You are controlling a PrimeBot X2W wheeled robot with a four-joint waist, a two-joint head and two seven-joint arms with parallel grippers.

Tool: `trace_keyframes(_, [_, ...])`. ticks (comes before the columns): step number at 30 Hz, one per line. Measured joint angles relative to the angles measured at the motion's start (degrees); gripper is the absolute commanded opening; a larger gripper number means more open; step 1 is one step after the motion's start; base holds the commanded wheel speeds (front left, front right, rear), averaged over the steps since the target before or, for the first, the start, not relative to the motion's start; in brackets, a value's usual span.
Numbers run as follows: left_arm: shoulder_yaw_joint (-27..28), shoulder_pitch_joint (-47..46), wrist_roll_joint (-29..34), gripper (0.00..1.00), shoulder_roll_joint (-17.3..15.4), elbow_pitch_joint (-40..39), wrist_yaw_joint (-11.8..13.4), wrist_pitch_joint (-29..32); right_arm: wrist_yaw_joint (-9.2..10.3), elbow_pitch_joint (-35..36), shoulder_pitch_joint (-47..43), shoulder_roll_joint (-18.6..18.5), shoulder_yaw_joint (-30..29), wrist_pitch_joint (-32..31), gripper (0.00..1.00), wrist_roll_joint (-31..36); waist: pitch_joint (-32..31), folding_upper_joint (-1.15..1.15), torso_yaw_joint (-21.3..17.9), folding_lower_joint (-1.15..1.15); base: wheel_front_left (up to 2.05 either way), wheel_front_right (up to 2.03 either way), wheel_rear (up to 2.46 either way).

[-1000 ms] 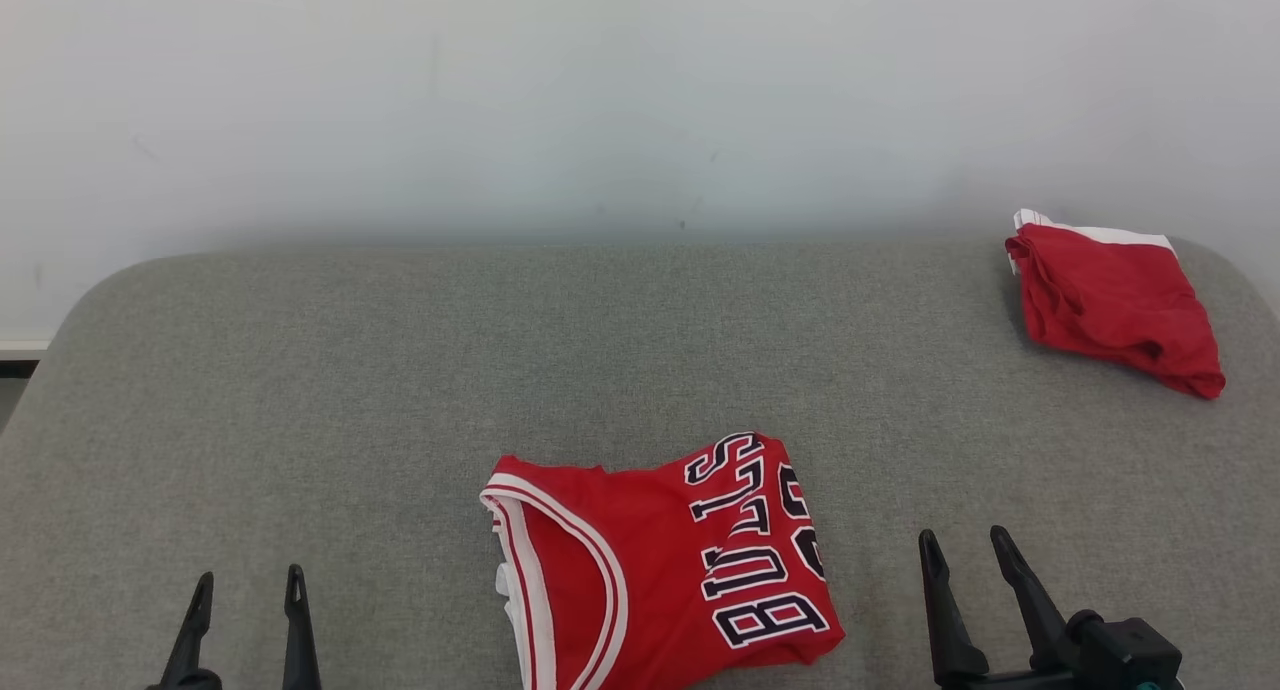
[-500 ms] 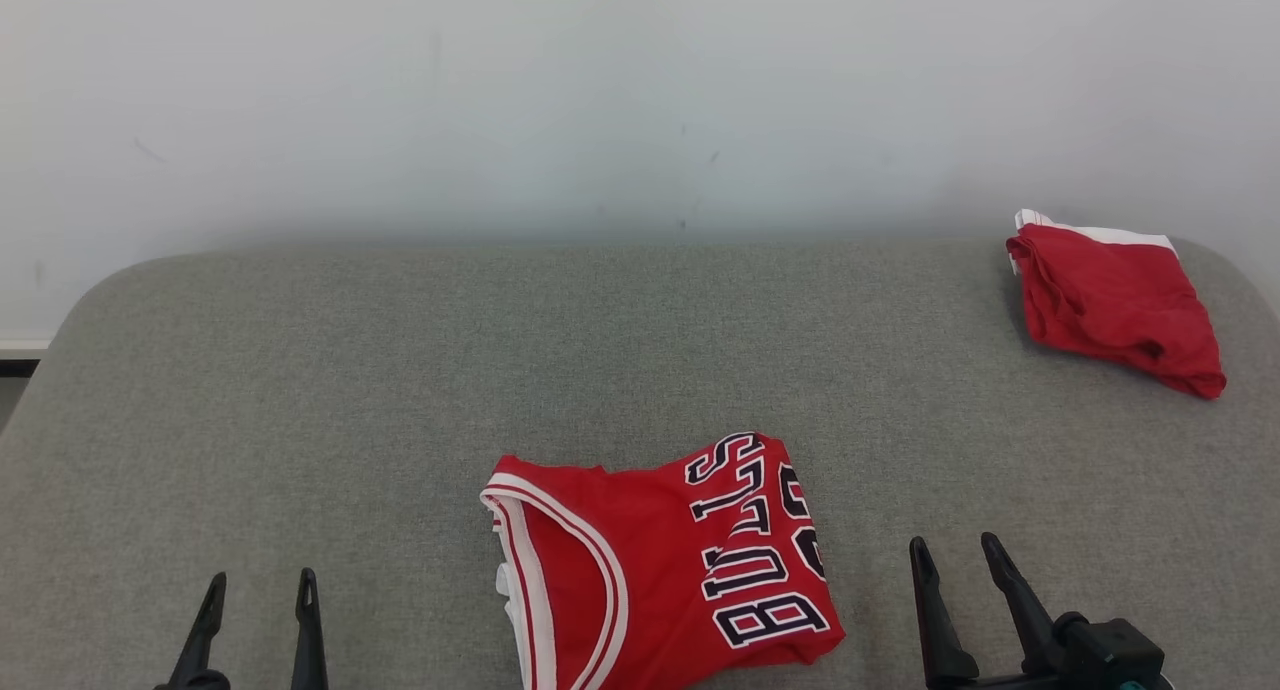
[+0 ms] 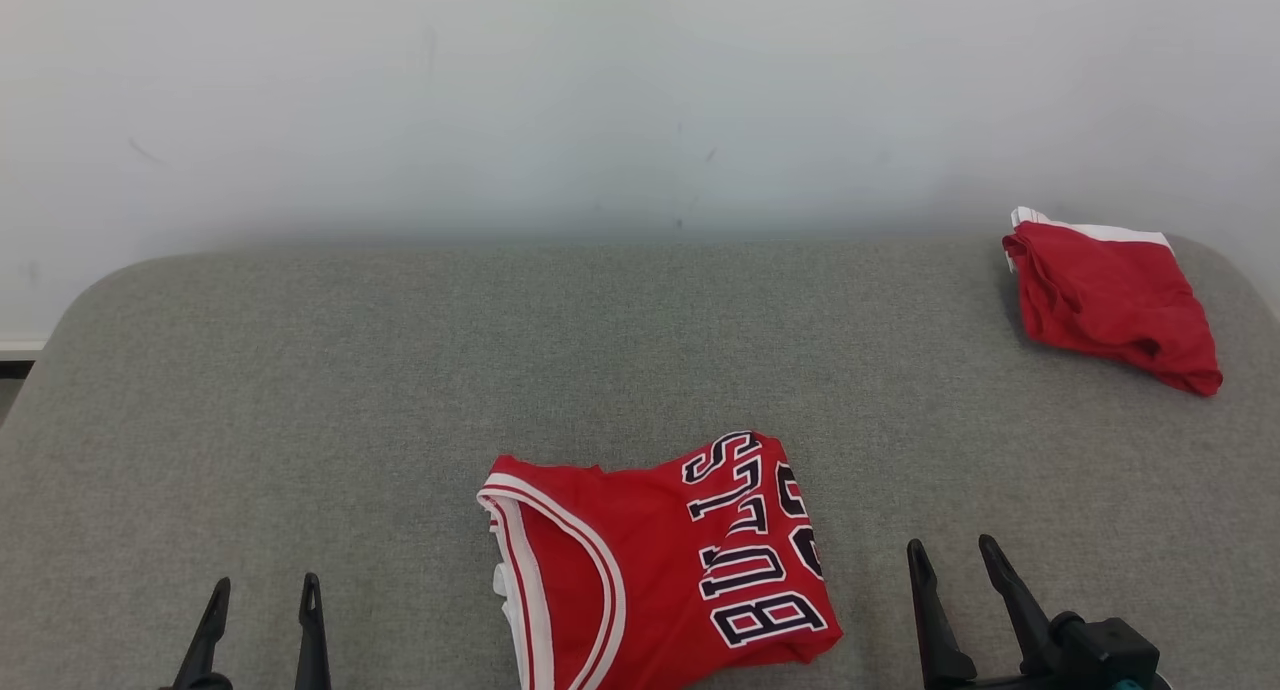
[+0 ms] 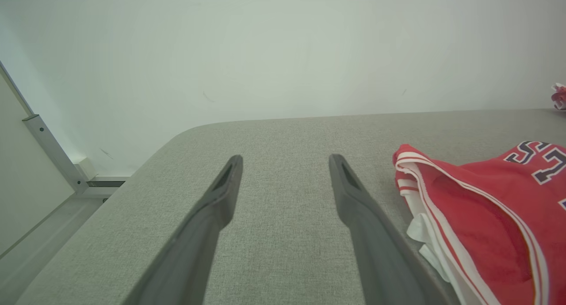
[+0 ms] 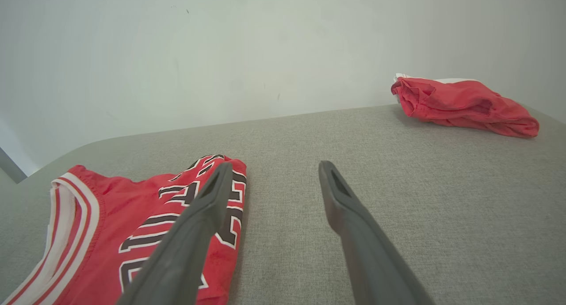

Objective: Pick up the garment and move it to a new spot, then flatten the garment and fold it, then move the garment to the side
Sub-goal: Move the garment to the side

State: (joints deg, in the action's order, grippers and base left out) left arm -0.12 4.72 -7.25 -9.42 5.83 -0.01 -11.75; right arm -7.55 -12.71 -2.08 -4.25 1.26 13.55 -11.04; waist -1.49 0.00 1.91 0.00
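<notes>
The left claw (image 3: 266,580) and the right claw (image 3: 948,543) are held apart and empty at the worktop's (image 3: 400,370) front edge; the folded red jersey (image 3: 650,560) is laid between them, touching neither.

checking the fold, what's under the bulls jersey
The jersey lies on the grey padded surface; white layers poke out beneath its collar edge. Anything else beneath it is covered.
</notes>
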Motion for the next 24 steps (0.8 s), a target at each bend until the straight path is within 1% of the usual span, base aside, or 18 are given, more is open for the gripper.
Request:
trace_keyframes(8, [-0.2,0.0,-0.4,1.0,-0.2,0.0,0.1,0.1,0.0,0.2,0.0,0.0,0.0,-0.5,1.0,0.1,0.0,0.0,0.1,0.0,0.0,0.0,0.0])
trace_keyframes(20, [-0.4,0.0,-1.4,1.0,-0.4,0.3,1.0,0.0,0.0,0.1,0.0,0.1,-0.2,-1.0,1.0,0.5,0.0,0.0,0.4,0.0,0.0,0.0,0.0])
trace_keyframes(24, [-0.5,0.0,-1.6,1.0,-0.5,0.4,1.2,0.0,0.0,-0.7,1.1,0.1,1.0,-1.2,1.0,0.5,0.1,0.0,0.6,0.0,0.0,0.0,0.0])
